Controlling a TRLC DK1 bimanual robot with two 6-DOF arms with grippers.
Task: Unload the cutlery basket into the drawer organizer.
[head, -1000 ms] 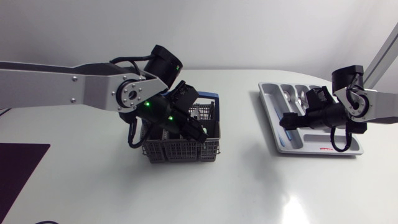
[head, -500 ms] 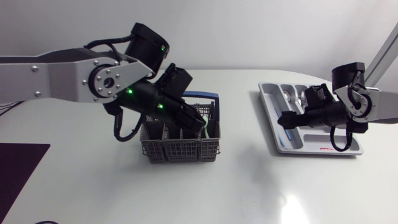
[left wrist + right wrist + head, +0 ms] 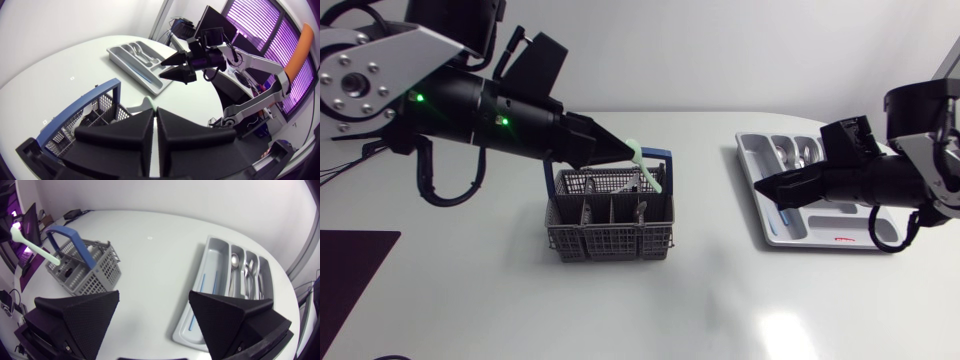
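— What is the cutlery basket point(image 3: 610, 228) made of?
— Grey plastic, a matt mesh of small holes. Its handle point(image 3: 605, 158) is smooth blue plastic, and the pale green utensil point(image 3: 642, 165) looks like matt plastic too.
— And the drawer organizer point(image 3: 214, 255)?
— Light grey plastic, smooth with a soft sheen. The spoons point(image 3: 235, 262) in it are polished metal.
— The worktop point(image 3: 720, 300)?
— White, smooth and glossy; it mirrors the lights.
— The fingers point(image 3: 125, 135)?
— Matt black. The left arm's link point(image 3: 380, 70) is satin silver metal.
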